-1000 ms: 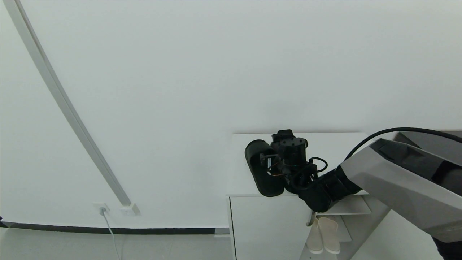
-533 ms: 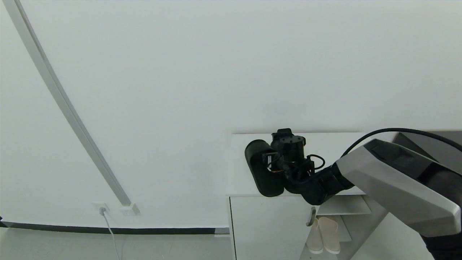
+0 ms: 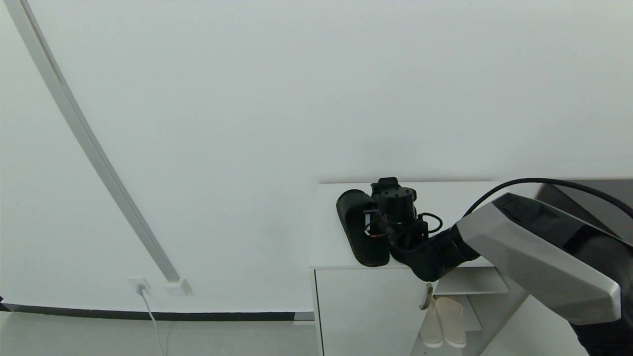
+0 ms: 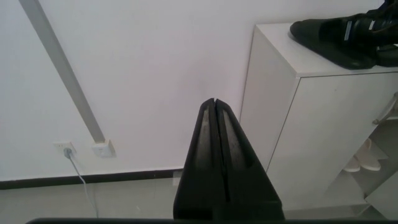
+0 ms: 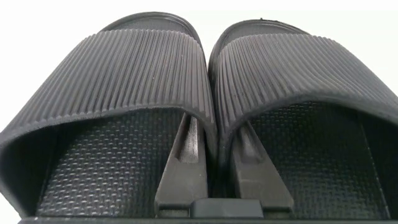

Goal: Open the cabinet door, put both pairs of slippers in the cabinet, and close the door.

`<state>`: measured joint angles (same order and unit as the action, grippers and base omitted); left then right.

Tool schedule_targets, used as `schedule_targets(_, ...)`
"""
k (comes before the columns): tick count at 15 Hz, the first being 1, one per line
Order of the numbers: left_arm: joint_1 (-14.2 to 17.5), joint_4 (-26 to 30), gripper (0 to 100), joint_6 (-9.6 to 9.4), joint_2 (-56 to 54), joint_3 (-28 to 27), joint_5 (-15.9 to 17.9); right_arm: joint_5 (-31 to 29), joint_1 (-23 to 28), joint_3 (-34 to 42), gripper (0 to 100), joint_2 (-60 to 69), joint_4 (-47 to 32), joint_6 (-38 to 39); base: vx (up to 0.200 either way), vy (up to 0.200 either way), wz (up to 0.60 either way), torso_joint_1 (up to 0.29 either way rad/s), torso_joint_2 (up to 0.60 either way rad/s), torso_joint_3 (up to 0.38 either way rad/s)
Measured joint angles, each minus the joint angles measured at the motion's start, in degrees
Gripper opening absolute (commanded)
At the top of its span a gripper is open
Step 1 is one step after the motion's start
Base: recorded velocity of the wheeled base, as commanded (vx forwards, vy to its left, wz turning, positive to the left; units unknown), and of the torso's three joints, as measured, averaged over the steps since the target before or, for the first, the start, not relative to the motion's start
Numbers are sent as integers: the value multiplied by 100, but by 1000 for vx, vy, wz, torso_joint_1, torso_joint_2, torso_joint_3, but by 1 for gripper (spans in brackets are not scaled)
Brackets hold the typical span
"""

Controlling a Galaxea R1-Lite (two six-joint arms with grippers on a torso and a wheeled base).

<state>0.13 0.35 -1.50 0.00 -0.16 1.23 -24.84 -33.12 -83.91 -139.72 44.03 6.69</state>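
A pair of black slippers (image 3: pixel 357 228) lies on top of the white cabinet (image 3: pixel 455 198), near its left front corner. My right gripper (image 3: pixel 383 217) is down on them. The right wrist view shows one finger (image 5: pixel 186 155) under each ribbed strap, with the gripper (image 5: pixel 214 124) shut on the two adjoining strap sides of the black slippers (image 5: pixel 134 74). A pair of white slippers (image 3: pixel 442 321) stands inside the cabinet behind the opened right door. My left gripper (image 4: pixel 214 143) is shut and holds nothing, low and to the left of the cabinet (image 4: pixel 323 124).
The cabinet's left door (image 3: pixel 366 311) is closed, with a handle (image 3: pixel 428 296) at its edge. A shelf (image 3: pixel 470 282) shows in the open right half. A wall socket with a cable (image 3: pixel 141 287) and a slanted wall trim (image 3: pixel 89 143) are to the left.
My right arm has edged forward and to the left over the cabinet top, bringing the gripper closer in on the black slippers. The slippers have barely shifted.
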Motion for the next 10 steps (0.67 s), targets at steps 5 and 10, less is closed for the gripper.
schedule_targets(5, 2, 0, 0, 2, 0, 2, 0, 0, -34, 263, 0, 204, 0, 116, 0, 0, 0, 0, 0, 0)
schedule_targets(10, 2, 0, 0, -9, 0, -2, 2, 310, -238, 1621, 0, 1298, 206, 208, 0, 0, 0, 0, 0, 0)
